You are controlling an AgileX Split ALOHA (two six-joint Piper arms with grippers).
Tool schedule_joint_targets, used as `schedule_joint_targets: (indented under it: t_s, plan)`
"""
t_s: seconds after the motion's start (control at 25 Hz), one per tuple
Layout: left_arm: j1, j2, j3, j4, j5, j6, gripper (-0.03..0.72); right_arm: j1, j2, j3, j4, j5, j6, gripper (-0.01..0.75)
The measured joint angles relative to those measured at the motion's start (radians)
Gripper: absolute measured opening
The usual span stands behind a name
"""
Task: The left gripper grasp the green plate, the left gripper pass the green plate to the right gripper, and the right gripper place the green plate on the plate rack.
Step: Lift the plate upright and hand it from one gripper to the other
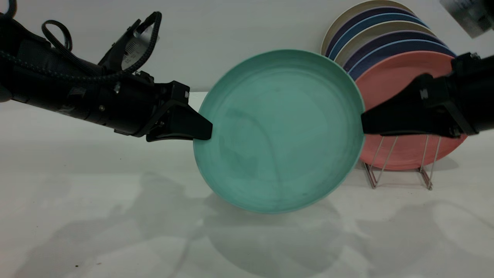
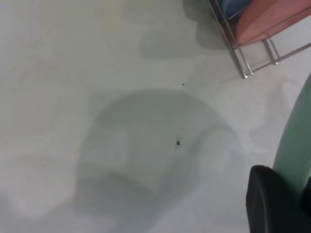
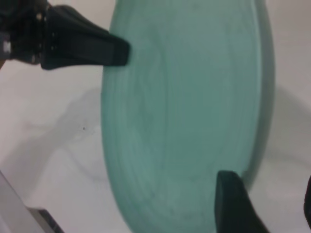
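The green plate (image 1: 279, 131) is held upright above the table, its face toward the exterior camera. My left gripper (image 1: 207, 132) is shut on its left rim; the left wrist view shows one finger (image 2: 267, 201) against the plate's edge (image 2: 296, 141). My right gripper (image 1: 364, 123) is at the plate's right rim. In the right wrist view its fingers (image 3: 231, 199) stand apart on either side of the rim, open, with the plate (image 3: 184, 111) between them. The left gripper (image 3: 114, 51) shows there on the far rim. The plate rack (image 1: 401, 164) stands behind the right gripper.
The rack holds a salmon-pink plate (image 1: 393, 83) in front and several blue, purple and cream plates (image 1: 370, 34) behind it. The rack's wire foot (image 2: 240, 58) and the pink plate (image 2: 267, 19) show in the left wrist view. The white table (image 1: 96, 216) lies below.
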State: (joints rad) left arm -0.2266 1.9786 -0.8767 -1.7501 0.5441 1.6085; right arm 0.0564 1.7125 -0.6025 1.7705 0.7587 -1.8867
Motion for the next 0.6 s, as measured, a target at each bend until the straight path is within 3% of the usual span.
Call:
schedule_joint_targets:
  t_s: [0.36, 0.6]
  plan:
    - [-0.072, 0.0, -0.001, -0.001, 0.021, -0.011, 0.014, 0.0, 0.001, -0.032, 0.0, 0.023, 0.043, 0.371]
    - [-0.097, 0.0, -0.021, 0.0, 0.029, -0.012, 0.014, 0.0, 0.001, -0.032, 0.0, 0.023, 0.089, 0.31]
